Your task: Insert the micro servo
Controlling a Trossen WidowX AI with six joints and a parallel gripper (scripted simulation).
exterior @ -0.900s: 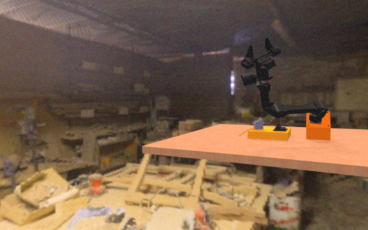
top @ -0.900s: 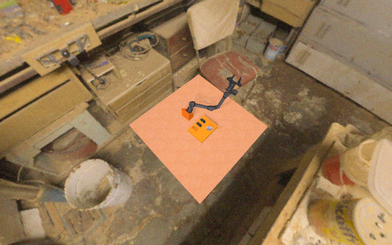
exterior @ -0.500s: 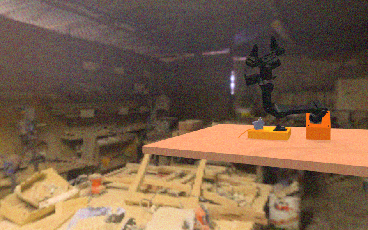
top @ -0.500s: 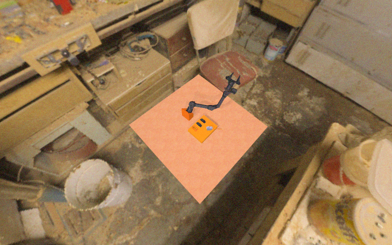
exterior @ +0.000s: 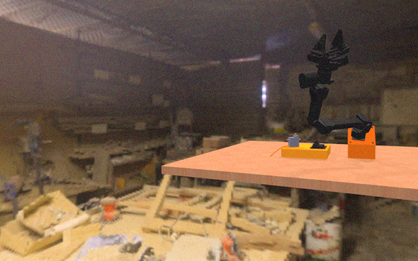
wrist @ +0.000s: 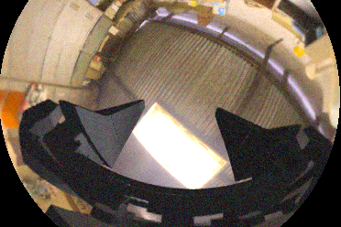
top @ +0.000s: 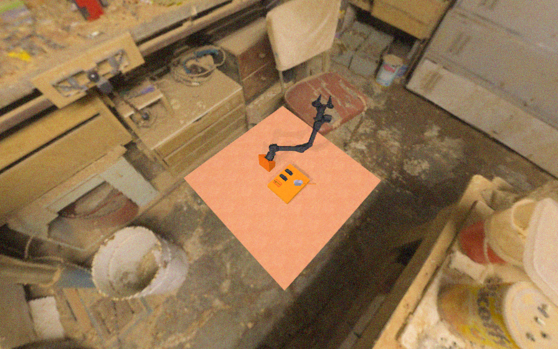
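The loose micro servo is grey-blue. It stands upright on top of the orange-yellow deck, its ears well above the deck and its output shaft pointing up. Its thin orange cable runs out past the deck's edge. The marked pocket, outlined in red, is on another part of the deck, away from the servo; the exterior view does not show it. My gripper is open and empty, high above the table and far from the servo, its fingers pointing up.
Two black servos sit in the deck near the marked pocket. The arm's orange base stands beside the deck on the salmon-coloured table. The wrist view shows only the ceiling and surrounding room.
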